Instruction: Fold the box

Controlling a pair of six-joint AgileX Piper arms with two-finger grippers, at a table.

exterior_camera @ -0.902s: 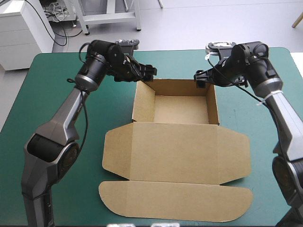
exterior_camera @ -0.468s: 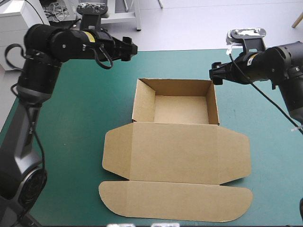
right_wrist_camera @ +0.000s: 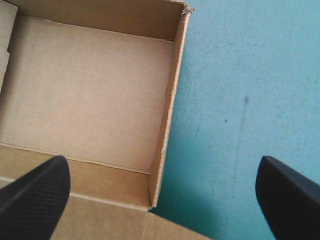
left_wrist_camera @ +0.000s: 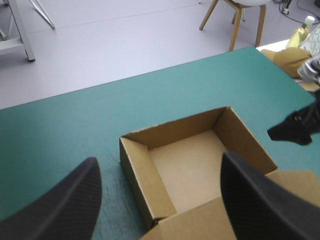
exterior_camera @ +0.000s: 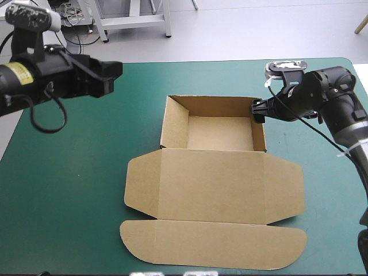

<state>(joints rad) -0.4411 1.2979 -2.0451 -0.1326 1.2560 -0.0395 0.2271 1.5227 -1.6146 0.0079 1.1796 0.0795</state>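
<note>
The brown box (exterior_camera: pixel 213 178) lies mid-table as an open tray (exterior_camera: pixel 218 132) with four raised walls. Its lid and rounded flap (exterior_camera: pixel 213 244) lie flat toward the near edge. My left gripper (exterior_camera: pixel 112 77) hangs raised over the table's far left, well away from the box. In the left wrist view it (left_wrist_camera: pixel 160 160) is open, with the tray (left_wrist_camera: pixel 190 170) ahead and below. My right gripper (exterior_camera: pixel 257 109) is at the tray's right wall near its far corner. In its wrist view it (right_wrist_camera: pixel 162 161) is open, and that wall (right_wrist_camera: pixel 167 115) runs between the fingers. The right gripper (left_wrist_camera: pixel 295 130) shows beside the tray in the left wrist view.
Teal-green cover (exterior_camera: pixel 75 172) surrounds the box on all sides. The lid's side flaps (exterior_camera: pixel 141 184) stick out left and right. The rounded flap reaches close to the table's near edge.
My left gripper left the tray's far left corner and rose away to the left. My right gripper pulled back from the far right corner, then came down at the right wall.
</note>
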